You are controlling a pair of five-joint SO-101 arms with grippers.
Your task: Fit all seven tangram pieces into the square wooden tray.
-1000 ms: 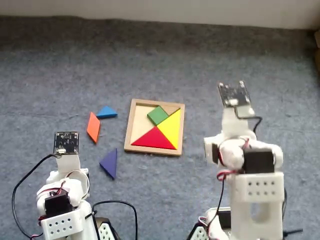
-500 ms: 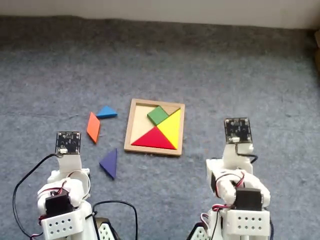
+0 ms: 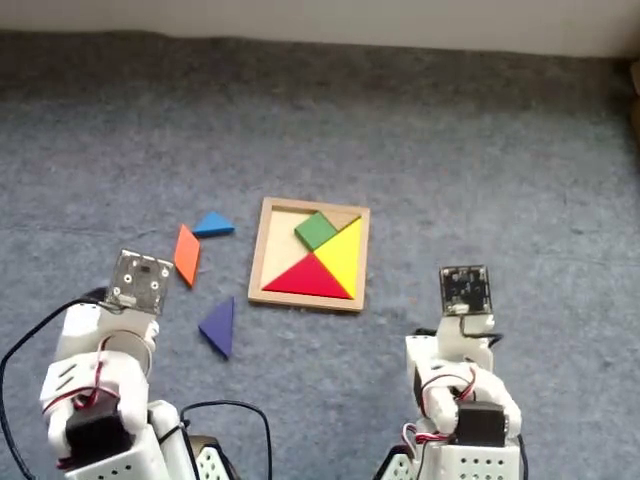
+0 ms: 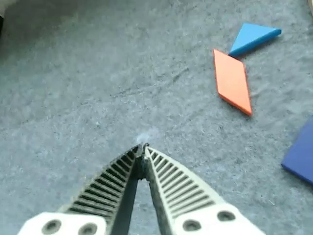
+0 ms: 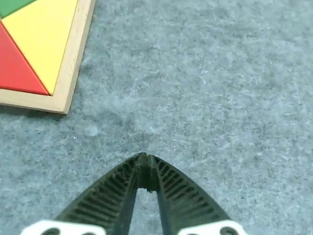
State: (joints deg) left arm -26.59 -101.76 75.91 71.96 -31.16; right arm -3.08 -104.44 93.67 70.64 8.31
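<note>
Four pieces are seen inside the square wooden tray [image 3: 257,262]: a green square [image 3: 316,230], a yellow triangle, a red triangle and a small brown triangle. The part of the tray on the left arm's side is bare wood.

Three more pieces are found on the grey carpet, on the left arm's side of the tray. An orange slanted piece [image 3: 186,254] and a light blue triangle [image 3: 213,225] lie near the tray, close to each other. A dark blue triangle [image 3: 218,325] lies near the tray's corner, closer to the arms. The seventh piece is the small brown triangle in the tray.

The left gripper [image 4: 142,149] is held over bare carpet, further from the tray than the orange piece, with its claw pressed together and nothing in it. The right gripper [image 5: 143,159] is held over bare carpet beside the tray's near corner on the other side, also pressed together and holding nothing.

A loose piece is probably to be picked up next by the left arm. To do this well, the claw should be spread first. The pieces are thin and flat, so the claw should be brought low, and the piece pinched across its narrow part. The piece should then be turned to match the bare gap and laid down flat. Pieces already in the tray should not be bumped.
</note>
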